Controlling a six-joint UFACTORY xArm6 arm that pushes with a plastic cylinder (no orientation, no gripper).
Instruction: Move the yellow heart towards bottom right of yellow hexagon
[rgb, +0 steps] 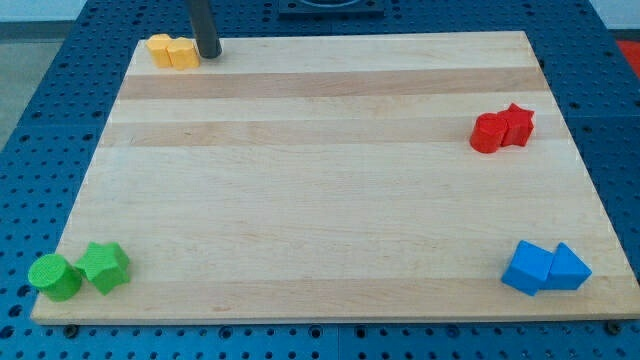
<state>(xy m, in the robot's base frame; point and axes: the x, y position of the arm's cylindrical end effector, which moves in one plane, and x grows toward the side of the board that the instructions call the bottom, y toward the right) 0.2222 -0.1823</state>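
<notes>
A pale wooden desk (320, 200) with lengthwise grain bands fills most of the view, resting on a blue perforated base (40, 90) that shows at both sides and along the bottom edge.

At the view's bottom left corner sit a green cylinder (54, 276) and, touching it on the right, a green star (105, 266). At the view's right, a red cylinder (488, 132) touches a red star (518, 123). In the bottom right corner a blue cube (527, 266) leans against a blue triangle (568, 268). None of these lies near the yellow pair.

At the top left corner the yellow hexagon (160, 47) and the yellow heart (183, 52) sit pressed together, the heart on the right. Both are a warm orange-yellow, small and foreshortened. My tip (209, 55) rests just beside the heart's right edge; the arm carries no gripper, so nothing is held.
</notes>
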